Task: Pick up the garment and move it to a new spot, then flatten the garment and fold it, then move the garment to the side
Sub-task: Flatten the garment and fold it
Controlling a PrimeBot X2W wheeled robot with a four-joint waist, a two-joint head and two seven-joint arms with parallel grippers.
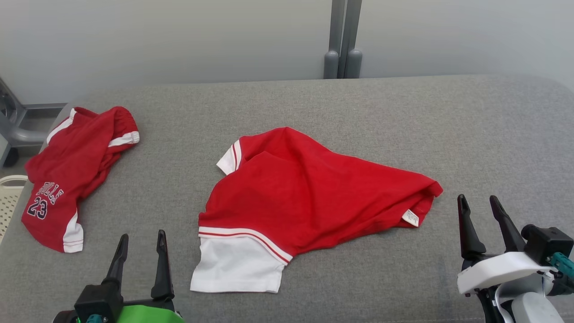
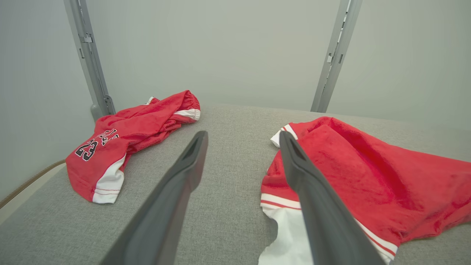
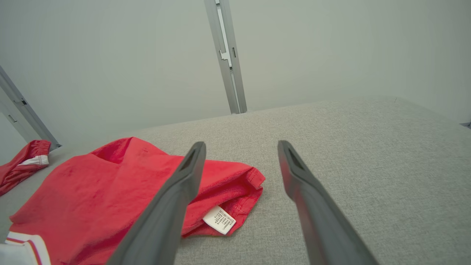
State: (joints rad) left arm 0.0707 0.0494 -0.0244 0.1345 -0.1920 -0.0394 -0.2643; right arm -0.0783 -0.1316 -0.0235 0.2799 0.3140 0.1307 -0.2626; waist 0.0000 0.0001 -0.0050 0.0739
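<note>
A white basket (image 1: 8,197) shows just past the left edge of the grey worktop (image 1: 358,116). At the far-left corner lies a pair of red shorts (image 1: 67,170), crumpled, with white side trim and the number 23 printed near the hem; they run from that corner down along the left edge.

The left hand (image 1: 142,236) hangs at the near edge, left of centre, its two dark fingers spread wide and holding nothing. It sits between the shorts and the garment, clear of both in the head view. In the left wrist view its right finger lines up over the garment's near-left corner, though contact cannot be judged there.

The garment (image 1: 305,193) lies in the middle of the worktop, red and loosely rumpled, not flat. A white panel edged with red and white stripes forms its near-left corner, and a small white label (image 1: 410,218) sticks out at its right tip.

The right hand (image 1: 477,198) is at the near edge towards the right corner, just beside the garment's right tip, fingers wide apart and empty.
</note>
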